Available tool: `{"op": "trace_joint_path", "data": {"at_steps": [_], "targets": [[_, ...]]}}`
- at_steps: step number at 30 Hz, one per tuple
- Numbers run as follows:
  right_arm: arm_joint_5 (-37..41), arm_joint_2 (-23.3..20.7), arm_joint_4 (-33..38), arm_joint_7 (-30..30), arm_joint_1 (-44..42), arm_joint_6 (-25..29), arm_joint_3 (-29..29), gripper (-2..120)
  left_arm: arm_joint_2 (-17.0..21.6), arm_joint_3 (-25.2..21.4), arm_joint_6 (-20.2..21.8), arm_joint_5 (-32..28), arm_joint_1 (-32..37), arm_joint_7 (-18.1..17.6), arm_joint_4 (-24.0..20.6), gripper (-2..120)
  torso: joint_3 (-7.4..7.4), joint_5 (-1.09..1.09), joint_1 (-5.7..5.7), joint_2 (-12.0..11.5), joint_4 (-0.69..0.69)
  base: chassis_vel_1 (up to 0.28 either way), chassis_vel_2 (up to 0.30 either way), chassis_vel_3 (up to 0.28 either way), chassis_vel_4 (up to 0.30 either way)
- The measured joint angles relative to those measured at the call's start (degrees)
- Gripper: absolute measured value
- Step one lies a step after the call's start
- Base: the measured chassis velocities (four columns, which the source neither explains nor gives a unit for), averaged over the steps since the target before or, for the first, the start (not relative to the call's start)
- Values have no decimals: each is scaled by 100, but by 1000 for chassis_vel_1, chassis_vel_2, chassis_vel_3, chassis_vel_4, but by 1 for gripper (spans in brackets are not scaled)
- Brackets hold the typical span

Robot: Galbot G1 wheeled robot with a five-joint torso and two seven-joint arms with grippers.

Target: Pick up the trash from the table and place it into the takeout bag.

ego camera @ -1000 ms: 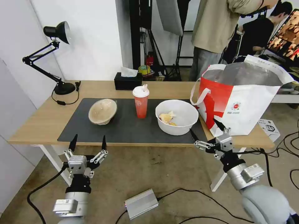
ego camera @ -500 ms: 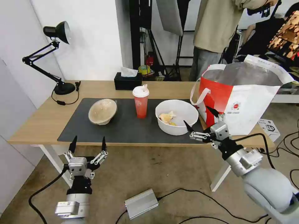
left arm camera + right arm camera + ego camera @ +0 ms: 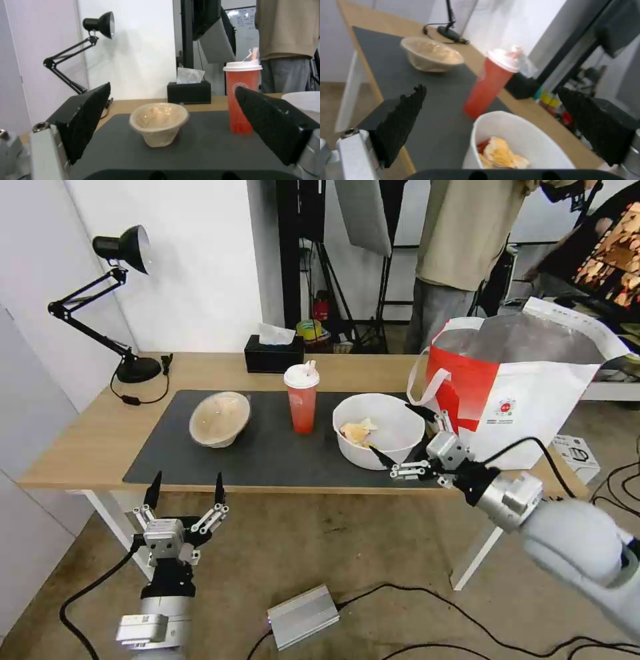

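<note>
Now three pieces of trash sit in a row on the dark grey mat of the long light-wood desk (image 3: 87, 443): one beige bowl (image 3: 219, 419), one red drink cup with white lid (image 3: 301, 399), one white round bowl with yellowish scraps (image 3: 378, 430). The big white-and-red takeout bag (image 3: 520, 387) stands at the desk's right end. The right gripper (image 3: 399, 434), wide open and empty, flanks the white bowl's near right rim. The left gripper (image 3: 185, 489), open and empty, hangs in front of the desk.
</note>
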Motion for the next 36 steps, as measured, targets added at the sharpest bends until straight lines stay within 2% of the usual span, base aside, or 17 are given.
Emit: {"op": "trace_joint_path", "data": {"at_steps": [2,4,13,19,27,36], "targets": [[219,-45,-135,-101,534,-168,-606,100,-4,1,-42,-18,-3,0,55,100,0,1,0,0,1,0,0,0,0],[392,-72,-232,-271,828,-294,-866,100,-13,8,-90,-19,-14,0,115,100,0,1,0,0,1,0,0,0,0],[933,-282,-568,-886,1043,-523,-1009,100,-26,35,-140,-6,-9,115,135,100,0,1,0,0,-1,0,0,0,0],[1054,-271,-707,-978,1051,-530,-1040,100,-27,36,-141,8,-2,128,101,100,0,1,0,0,-1,0,0,0,0],[1166,-2,-1263,-1221,1756,-586,-1543,100,-27,-1,-141,18,80,151,24,100,0,1,0,0,0,0,0,0,0],[1161,228,-1536,-1221,2238,-612,-1956,100,-26,-26,-173,18,113,161,20,100,0,1,0,0,0,0,0,0,0]]}}
